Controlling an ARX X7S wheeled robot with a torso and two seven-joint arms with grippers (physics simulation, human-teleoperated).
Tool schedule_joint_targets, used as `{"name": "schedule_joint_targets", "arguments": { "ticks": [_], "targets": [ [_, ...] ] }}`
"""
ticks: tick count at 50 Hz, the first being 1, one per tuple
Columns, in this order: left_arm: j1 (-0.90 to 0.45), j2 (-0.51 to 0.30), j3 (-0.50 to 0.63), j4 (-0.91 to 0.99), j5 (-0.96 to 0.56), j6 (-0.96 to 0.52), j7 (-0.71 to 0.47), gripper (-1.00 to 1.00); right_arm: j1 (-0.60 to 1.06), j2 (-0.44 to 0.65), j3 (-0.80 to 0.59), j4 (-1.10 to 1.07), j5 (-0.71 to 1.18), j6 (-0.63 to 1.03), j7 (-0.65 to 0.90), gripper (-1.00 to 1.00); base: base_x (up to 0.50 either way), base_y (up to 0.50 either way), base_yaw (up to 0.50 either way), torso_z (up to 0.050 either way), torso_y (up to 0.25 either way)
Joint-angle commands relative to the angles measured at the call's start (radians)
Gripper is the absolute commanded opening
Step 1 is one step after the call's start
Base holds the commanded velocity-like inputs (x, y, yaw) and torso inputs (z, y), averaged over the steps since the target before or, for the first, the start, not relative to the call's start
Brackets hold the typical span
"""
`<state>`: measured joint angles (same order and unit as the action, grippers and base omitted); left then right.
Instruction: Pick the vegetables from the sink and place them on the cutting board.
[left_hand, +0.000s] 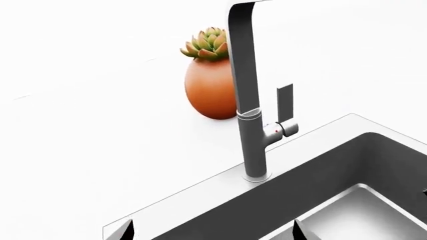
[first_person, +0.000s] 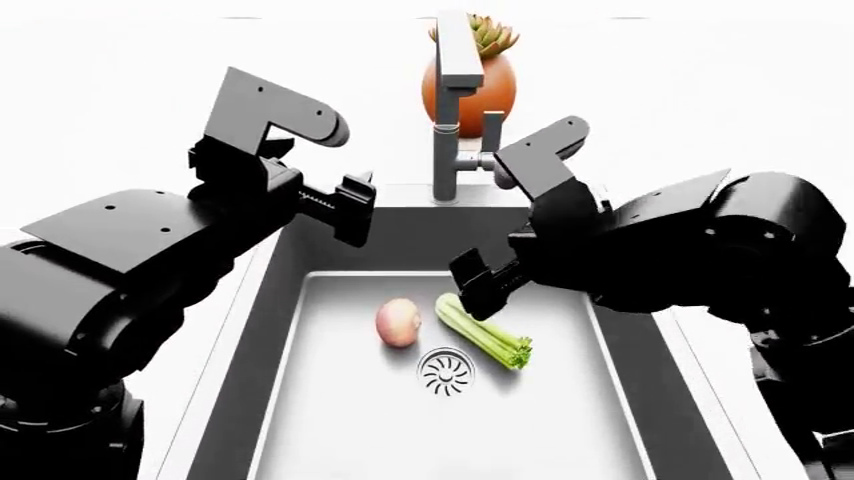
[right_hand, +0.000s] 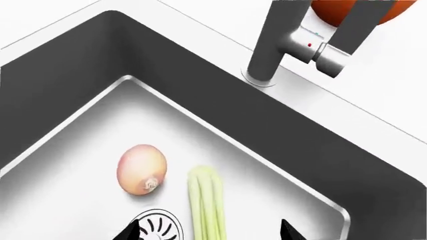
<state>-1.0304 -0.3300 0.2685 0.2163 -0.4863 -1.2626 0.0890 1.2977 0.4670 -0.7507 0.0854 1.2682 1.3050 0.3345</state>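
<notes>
Both arms poised over the sink — nothing picked yet.

Right gripper, fingers spread and empty, hangs above the celery for a straddling grasp; the onion lies beside it near the drain; left gripper waits open.

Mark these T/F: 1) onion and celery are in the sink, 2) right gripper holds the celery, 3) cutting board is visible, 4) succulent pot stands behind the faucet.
1) The onion and celery lie in the sink: true.
2) The right gripper holds the celery: false, it hangs open above it, empty.
3) The cutting board is visible: false, no view shows it.
4) The succulent pot stands behind the faucet: true.
</notes>
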Motion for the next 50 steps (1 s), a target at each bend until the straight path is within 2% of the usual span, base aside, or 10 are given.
{"name": "schedule_joint_targets", "arguments": {
  "ticks": [1, 16, 50],
  "targets": [
    [0.000, 0.000, 0.009, -0.018, 0.001, 0.020, 0.004, 1.00, -0.012, -0.058, -0.125, 0.224, -0.178, -0.163, -0.189, 1.00, 0.00, 0.00, 0.00, 0.000, 0.000],
    [0.001, -0.002, 0.037, -0.083, 0.021, 0.078, 0.014, 1.00, -0.022, -0.171, -0.264, 0.542, -0.339, -0.322, -0.394, 1.00, 0.00, 0.00, 0.00, 0.000, 0.000],
    [0.020, -0.007, 0.042, -0.097, 0.017, 0.100, 0.004, 1.00, -0.102, -0.287, -0.381, 0.794, -0.434, -0.425, -0.544, 1.00, 0.00, 0.00, 0.00, 0.000, 0.000]
  ]
}}
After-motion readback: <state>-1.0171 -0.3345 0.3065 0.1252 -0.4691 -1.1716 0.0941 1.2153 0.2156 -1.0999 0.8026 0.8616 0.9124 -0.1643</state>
